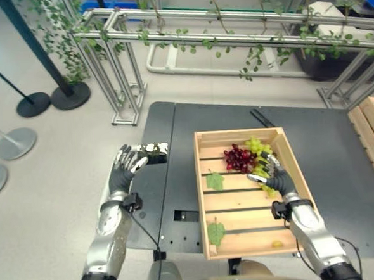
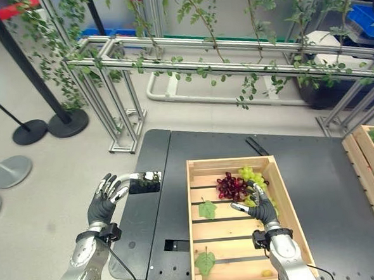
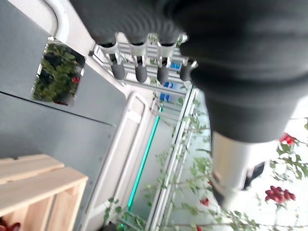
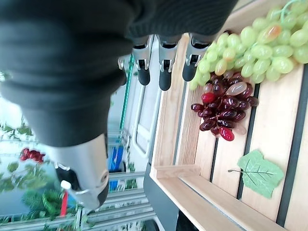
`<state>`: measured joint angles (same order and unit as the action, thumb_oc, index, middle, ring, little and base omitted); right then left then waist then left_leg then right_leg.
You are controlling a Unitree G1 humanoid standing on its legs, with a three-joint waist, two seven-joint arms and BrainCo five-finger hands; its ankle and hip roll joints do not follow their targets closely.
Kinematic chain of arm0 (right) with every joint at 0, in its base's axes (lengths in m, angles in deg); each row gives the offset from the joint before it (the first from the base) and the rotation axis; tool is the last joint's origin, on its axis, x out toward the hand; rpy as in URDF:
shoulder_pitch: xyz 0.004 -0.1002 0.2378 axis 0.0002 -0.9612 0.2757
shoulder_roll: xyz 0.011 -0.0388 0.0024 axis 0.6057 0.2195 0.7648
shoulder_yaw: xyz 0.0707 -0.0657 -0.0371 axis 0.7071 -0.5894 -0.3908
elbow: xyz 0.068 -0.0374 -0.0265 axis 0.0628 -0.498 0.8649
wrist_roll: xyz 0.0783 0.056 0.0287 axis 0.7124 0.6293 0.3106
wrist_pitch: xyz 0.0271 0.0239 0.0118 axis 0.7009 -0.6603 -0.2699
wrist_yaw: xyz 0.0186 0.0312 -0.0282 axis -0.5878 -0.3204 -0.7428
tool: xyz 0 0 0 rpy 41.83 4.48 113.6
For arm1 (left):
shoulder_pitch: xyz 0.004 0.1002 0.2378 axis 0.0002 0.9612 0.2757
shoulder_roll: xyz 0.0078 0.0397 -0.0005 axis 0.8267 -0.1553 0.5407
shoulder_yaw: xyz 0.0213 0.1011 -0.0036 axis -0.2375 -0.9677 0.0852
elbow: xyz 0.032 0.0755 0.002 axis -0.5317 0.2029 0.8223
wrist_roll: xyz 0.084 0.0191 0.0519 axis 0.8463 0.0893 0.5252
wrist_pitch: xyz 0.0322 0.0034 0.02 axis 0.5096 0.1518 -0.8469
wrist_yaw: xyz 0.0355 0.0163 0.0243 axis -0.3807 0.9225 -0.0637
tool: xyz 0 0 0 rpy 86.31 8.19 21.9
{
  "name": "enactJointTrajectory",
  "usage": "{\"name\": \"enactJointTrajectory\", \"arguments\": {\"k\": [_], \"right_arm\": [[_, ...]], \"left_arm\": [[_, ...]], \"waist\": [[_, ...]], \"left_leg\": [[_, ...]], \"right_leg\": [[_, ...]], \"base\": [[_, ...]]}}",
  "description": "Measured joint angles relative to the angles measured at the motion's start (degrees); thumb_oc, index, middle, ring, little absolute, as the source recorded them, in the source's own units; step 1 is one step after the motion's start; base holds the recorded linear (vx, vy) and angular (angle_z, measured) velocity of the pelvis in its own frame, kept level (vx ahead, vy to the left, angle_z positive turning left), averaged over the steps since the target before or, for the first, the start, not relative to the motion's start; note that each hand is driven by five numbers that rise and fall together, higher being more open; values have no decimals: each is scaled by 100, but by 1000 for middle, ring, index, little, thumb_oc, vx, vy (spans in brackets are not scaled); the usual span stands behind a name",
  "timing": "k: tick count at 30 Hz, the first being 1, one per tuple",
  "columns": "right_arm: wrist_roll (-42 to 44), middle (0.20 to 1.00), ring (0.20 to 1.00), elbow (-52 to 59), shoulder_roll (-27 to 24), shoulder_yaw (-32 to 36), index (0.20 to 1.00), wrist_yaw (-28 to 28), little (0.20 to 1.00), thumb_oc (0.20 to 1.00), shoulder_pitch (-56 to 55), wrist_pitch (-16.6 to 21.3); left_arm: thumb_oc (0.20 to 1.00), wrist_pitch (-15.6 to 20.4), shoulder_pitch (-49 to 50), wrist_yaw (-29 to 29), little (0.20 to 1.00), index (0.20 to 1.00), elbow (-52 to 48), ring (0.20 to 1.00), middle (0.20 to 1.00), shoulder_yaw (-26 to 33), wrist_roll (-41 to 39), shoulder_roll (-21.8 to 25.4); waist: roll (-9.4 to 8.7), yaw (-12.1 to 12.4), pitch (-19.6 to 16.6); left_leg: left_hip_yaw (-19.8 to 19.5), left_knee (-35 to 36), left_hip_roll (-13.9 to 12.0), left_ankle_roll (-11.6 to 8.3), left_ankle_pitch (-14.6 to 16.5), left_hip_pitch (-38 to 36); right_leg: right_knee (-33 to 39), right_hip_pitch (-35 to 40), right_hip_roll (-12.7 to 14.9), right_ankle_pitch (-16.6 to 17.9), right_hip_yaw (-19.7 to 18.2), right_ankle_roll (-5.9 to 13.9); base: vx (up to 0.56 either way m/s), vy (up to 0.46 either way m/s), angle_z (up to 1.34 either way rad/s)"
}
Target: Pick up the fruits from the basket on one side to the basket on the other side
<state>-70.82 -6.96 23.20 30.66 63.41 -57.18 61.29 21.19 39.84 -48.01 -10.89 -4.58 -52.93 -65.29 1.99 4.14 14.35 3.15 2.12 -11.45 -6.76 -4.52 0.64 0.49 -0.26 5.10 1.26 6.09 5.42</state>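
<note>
A wooden crate (image 1: 201,196) stands on the dark table (image 1: 341,168). At its far end lie a red grape bunch (image 1: 238,158) and a green grape bunch (image 1: 258,148). My right hand (image 1: 279,182) hovers open over the crate's right side. Its fingertips (image 4: 165,77) are well above the green grape bunch (image 4: 255,45) and beside the red grape bunch (image 4: 221,108), holding nothing. My left hand (image 1: 124,170) is open with straight fingers (image 3: 139,72), off the table's left edge. A second wooden crate (image 1: 368,135) sits at the table's right edge.
Two green leaves (image 1: 215,181) (image 1: 215,232) and one loose pale grape (image 1: 277,243) lie on the crate's slats. A small mirror-like plate (image 1: 154,148) sits at the table's left edge. A metal frame with vines (image 1: 231,36) runs behind, and stanchion bases (image 1: 33,103) stand on the floor at left.
</note>
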Motion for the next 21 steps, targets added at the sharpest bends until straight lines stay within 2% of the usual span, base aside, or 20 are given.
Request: {"name": "enactJointTrajectory", "arguments": {"k": [3, 4, 7, 9, 11, 12, 13, 16, 21], "right_arm": [[-1, 1000, 1000, -36, -267, 4, 1000, 7, 1000, 1000, -40, -9], [-28, 1000, 1000, -40, -361, 6, 1000, 12, 1000, 1000, -60, -11], [-38, 1000, 1000, -22, -392, 58, 1000, 9, 1000, 1000, -119, -45], [-39, 1000, 1000, -5, -406, 59, 1000, 0, 1000, 1000, -172, -48], [-39, 1000, 1000, 63, -447, 100, 1000, -28, 1000, 1000, -307, -49], [-40, 1000, 1000, 51, -367, 114, 1000, -36, 1000, 1000, -331, -68], [-40, 1000, 1000, 64, -281, 138, 1000, -40, 1000, 1000, -452, -74], [-39, 1000, 1000, 54, -234, 137, 1000, -37, 1000, 1000, -546, -101], [-37, 1000, 1000, 52, -33, 141, 1000, -26, 1000, 1000, -511, -101]], "left_arm": [[1000, -3, 196, 1, 1000, 1000, 84, 1000, 1000, -17, -40, -252], [1000, -10, 217, 1, 1000, 1000, 153, 1000, 1000, -17, -41, -381], [1000, -11, 202, 12, 1000, 1000, 178, 1000, 1000, -34, -41, -490], [1000, -11, 201, 20, 1000, 1000, 147, 1000, 1000, -31, -39, -506], [1000, -12, 215, 45, 1000, 1000, 122, 1000, 1000, -32, -36, -550], [1000, -12, 205, 40, 1000, 1000, 99, 1000, 1000, -4, -36, -515], [1000, -12, 171, 35, 1000, 1000, 28, 1000, 1000, -15, -31, -425], [1000, -10, 213, 21, 1000, 1000, 12, 1000, 1000, -17, 32, -393], [1000, -14, 326, -6, 1000, 1000, 11, 1000, 1000, -10, 32, -324]], "waist": [[151, 1, 52], [189, -29, 102], [158, -72, 131], [156, -131, 132], [241, -199, 79], [247, -185, 32], [213, -230, 42], [166, -323, 36], [19, -317, -22]], "left_leg": [[-36, -95, -18, -29, -24, -3], [-223, -181, -31, -58, -81, 17], [-394, -409, 9, 18, -146, 111], [-429, -458, 99, -14, -116, 129], [-688, -358, 428, -65, 377, 101], [-842, -284, 473, -47, 390, 94], [-821, -224, 544, -23, 266, 117], [-884, -18, 629, 23, 157, -29], [-903, 216, 658, 51, 124, -356]], "right_leg": [[509, 278, -81, 262, 21, -43], [479, 306, -166, 279, 75, -93], [511, 378, -138, 224, 109, -139], [509, 377, -97, 200, 134, -177], [503, 294, -34, 228, 102, -113], [476, 260, -27, 255, 72, -75], [471, 248, 51, 296, 109, 20], [473, 362, 147, 285, 206, 49], [478, 600, 187, 189, 277, 97]], "base": [[-205, -125, 1], [-250, -135, 3], [-166, -96, 9], [-78, -31, 7], [-5, 35, -7], [6, 60, -6], [21, 59, 9], [44, 49, 19], [34, 50, 6]]}}
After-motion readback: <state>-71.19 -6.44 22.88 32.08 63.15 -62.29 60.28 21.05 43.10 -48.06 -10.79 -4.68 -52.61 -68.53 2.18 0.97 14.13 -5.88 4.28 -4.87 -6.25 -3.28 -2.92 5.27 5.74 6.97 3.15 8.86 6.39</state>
